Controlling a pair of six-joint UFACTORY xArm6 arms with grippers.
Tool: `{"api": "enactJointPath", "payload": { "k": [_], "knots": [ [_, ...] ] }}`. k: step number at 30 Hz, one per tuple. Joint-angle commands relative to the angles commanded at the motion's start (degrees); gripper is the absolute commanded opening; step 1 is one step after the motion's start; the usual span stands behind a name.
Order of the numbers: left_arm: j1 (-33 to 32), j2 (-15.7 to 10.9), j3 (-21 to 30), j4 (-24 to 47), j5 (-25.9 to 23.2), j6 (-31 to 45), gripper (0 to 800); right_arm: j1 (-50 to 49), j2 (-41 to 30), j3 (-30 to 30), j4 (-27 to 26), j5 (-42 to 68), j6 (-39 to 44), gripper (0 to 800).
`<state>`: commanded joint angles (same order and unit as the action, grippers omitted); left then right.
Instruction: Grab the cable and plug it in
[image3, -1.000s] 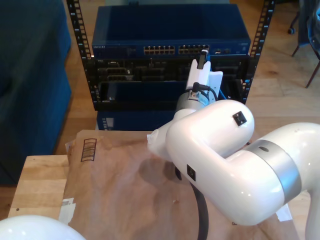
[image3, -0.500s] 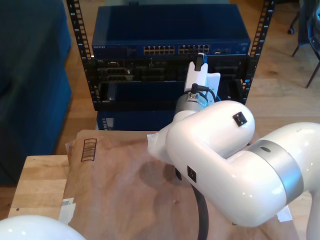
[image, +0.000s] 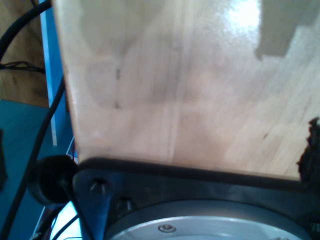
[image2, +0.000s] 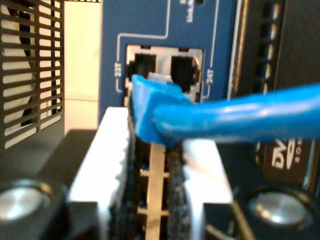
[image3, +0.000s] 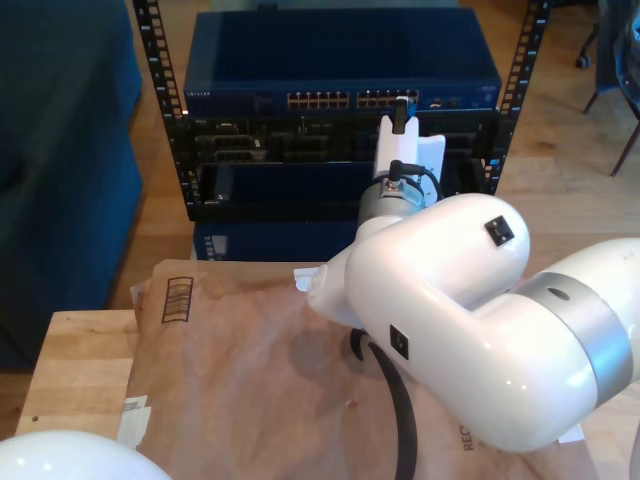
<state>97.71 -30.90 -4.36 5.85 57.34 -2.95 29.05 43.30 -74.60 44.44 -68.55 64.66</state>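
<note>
- Cable (image2: 235, 117): blue, its plug end (image2: 150, 107) pinched between the pads of my second gripper (image2: 152, 165); the cord bent off sideways from the jaws, the plug tip pointing ahead of them.
- Second gripper jaws: narrow, closed on the plug boot.
- Switch (image3: 340, 60): blue unit at the top of the rack (image3: 150, 60), directly ahead of the jaws; my second gripper (image3: 400, 118) was raised to its port row.
- Ports (image2: 165, 67): a pair of sockets just beyond the plug tip. The plug appeared to sit between the two, nearer one marked 23; whether it touched the face could not be told.
- First gripper: jaws open; its camera looked at a wooden tabletop (image: 190, 85) and black leads (image: 45, 125).
- Risks, as judged:
  - plug skewed in the grip, so a push could jam it on the socket rim or the divider;
  - sideways pull of the bent cord could twist the plug off line;
  - a grip on the boot alone could slip under insertion force;
  - latch tab orientation unreadable, so a wrong-way entry was possible.
</note>
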Motion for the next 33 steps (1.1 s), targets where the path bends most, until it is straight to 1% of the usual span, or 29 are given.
{"api": "enactJointPath", "payload": {
  "k": [7, 12, 14, 17, 20, 22, 24, 27, 30, 32, 33],
  "knots": [
    [0.00, 0.00, 0.00, 0.00, 0.00, 0.00, 800, -1.14, -0.44, 0.26, -1.93, 1.23, 0.09, 0],
    [0.00, 0.00, 0.00, 0.00, 0.00, 0.00, 800, -1.14, -0.88, 0.53, -2.11, 3.25, 0.00, 0],
    [0.00, 0.00, 0.00, 0.00, 0.00, 0.00, 800, -1.14, -1.58, 1.41, -2.37, 3.34, 0.09, 0],
    [0.00, 0.00, 0.00, 0.00, 0.00, 0.00, 800, -1.14, -2.20, 2.55, -4.31, 3.25, 0.18, 0],
    [0.00, 0.00, 0.00, 0.00, 0.00, 0.00, 800, -1.14, -3.60, 3.78, -4.75, 3.52, 0.26, 0],
    [0.00, 0.00, 0.00, 0.00, 0.00, 0.00, 800, -1.14, -4.84, 4.48, -4.84, 3.60, 0.26, 97],
    [0.00, 0.00, 0.00, -0.09, 0.00, 0.00, 800, -1.14, -6.77, 6.07, -5.36, 4.66, 0.26, 234],
    [0.00, 0.00, 0.00, -0.09, 0.00, 0.00, 800, -1.23, -12.13, 12.04, -6.24, 8.79, 0.26, 368],
    [0.00, 0.00, 0.00, 0.00, 0.00, 0.00, 800, -2.37, -19.87, 19.87, -6.33, 13.10, 0.18, 421],
    [0.00, 0.00, 0.00, -0.09, 0.00, 0.00, 800, -4.04, -25.67, 24.26, -7.56, 19.43, 0.09, 433],
    [0.00, 0.00, 0.00, 0.00, 0.00, 0.00, 800, -5.36, -28.75, 26.37, -9.05, 23.03, 0.00, 439]
  ]
}}
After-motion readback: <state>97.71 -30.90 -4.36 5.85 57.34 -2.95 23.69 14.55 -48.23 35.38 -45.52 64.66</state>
